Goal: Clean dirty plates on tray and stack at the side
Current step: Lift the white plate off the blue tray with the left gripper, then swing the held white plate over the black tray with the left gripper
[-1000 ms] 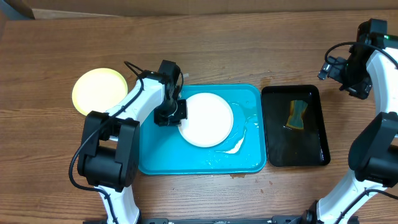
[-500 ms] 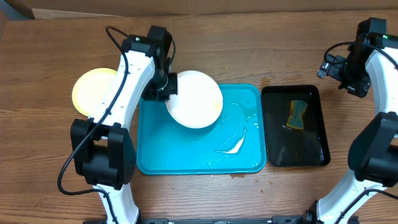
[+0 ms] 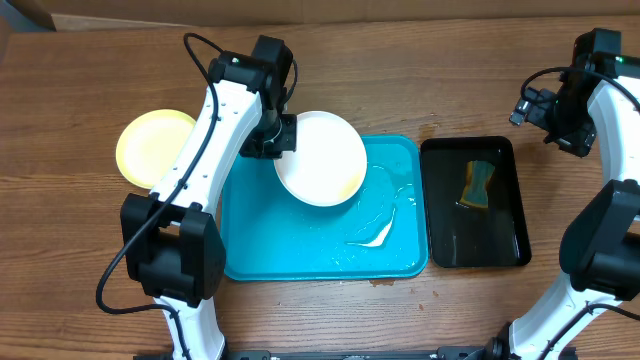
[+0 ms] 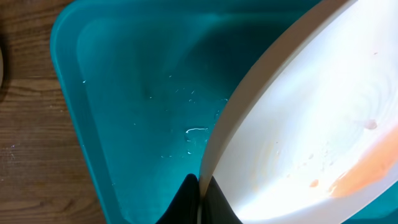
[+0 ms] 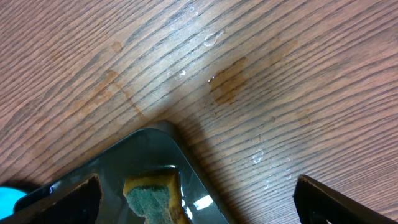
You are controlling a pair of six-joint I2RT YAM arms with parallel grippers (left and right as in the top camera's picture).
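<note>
left gripper [image 3: 272,140] clamped on a white plate [image 3: 322,158], lifting it clear of the wet tray [image 3: 250,250] for cleaning; right gripper [image 3: 578,95] waits, fingers apart.

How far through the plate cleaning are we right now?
One pale yellow plate already sits on the table left of the turquoise tray. The left hand is shut on the rim of a white plate, lifted over the tray; the wrist view shows an orange smear on it. The right hand is open, away from the sponge. Wiping and stacking remain.
</note>
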